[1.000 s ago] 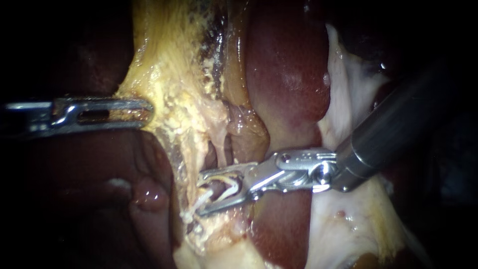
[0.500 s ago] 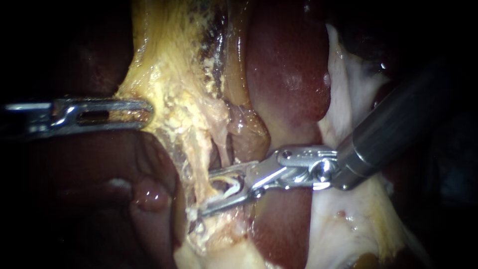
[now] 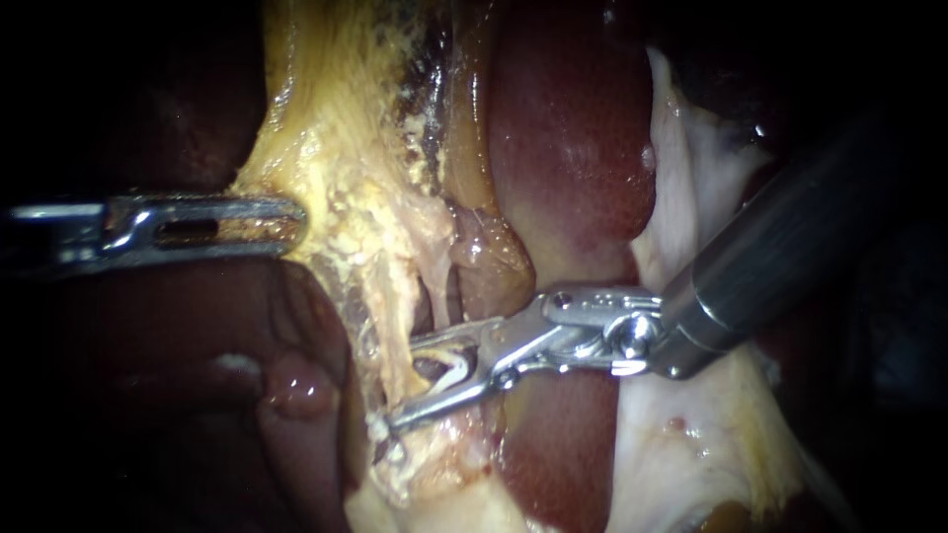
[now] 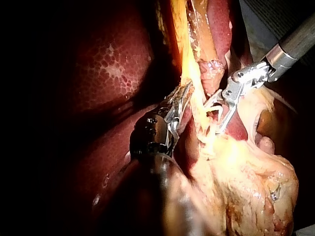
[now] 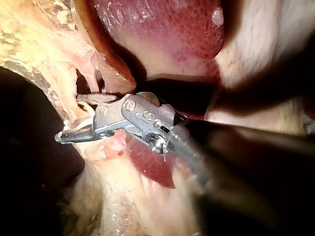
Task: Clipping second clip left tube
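Right instrument point(image 3: 402, 384), shaft entering from the upper right: jaws narrowed onto a white clip point(image 3: 452, 370) held between them, set astride a pale tube point(image 3: 440, 292) that drops beside the yellow fatty tissue point(image 3: 336, 168); whether this is the left tube cannot be told. Left instrument point(image 3: 284, 219), entering level from the left: jaws together, clamped on the edge of that yellow fatty tissue, well apart from the clip. Behind both: dark red liver point(image 3: 573, 148), glossy and mottled, and past it in the left wrist view a strip of grey surface point(image 4: 275, 14), kind not discernible.
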